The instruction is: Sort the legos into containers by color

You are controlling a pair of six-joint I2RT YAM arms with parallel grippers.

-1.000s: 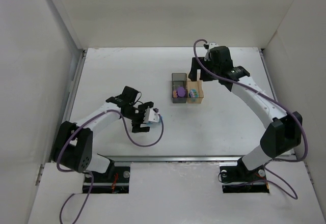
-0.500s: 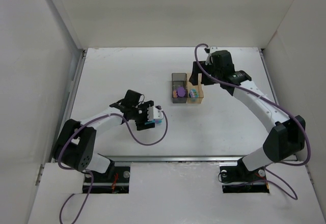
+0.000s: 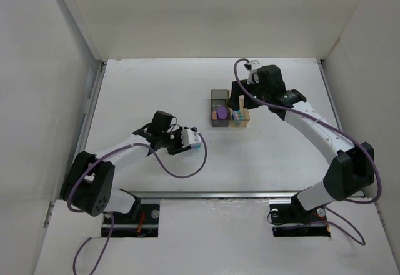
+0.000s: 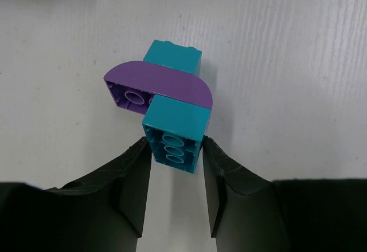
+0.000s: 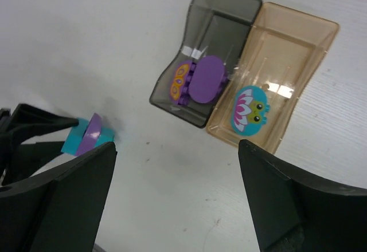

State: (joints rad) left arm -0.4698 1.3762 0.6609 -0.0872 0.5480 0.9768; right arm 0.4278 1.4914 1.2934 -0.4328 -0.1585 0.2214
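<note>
A small stack of legos (image 4: 166,89) lies on the white table: a teal brick, a purple rounded plate, and a second teal brick (image 4: 175,134). My left gripper (image 4: 175,152) is shut on that nearer teal brick, one finger on each side. From above, the stack (image 3: 195,139) sits at the left gripper's tip (image 3: 186,141). The containers stand joined: a dark grey bin (image 5: 222,8) holding a purple and orange lego (image 5: 202,80), and an amber bin (image 5: 298,37) holding a teal lego with a flower print (image 5: 250,109). My right gripper (image 5: 178,172) hovers open above them, holding nothing.
White walls enclose the table on the left, back and right. A metal rail (image 3: 206,194) runs along the near edge in front of the arm bases. The bins (image 3: 219,95) stand at centre right, under the right arm's wrist (image 3: 265,81).
The left gripper's jaws have closed onto the teal brick. The right gripper has shifted slightly over the bins and stays open.
</note>
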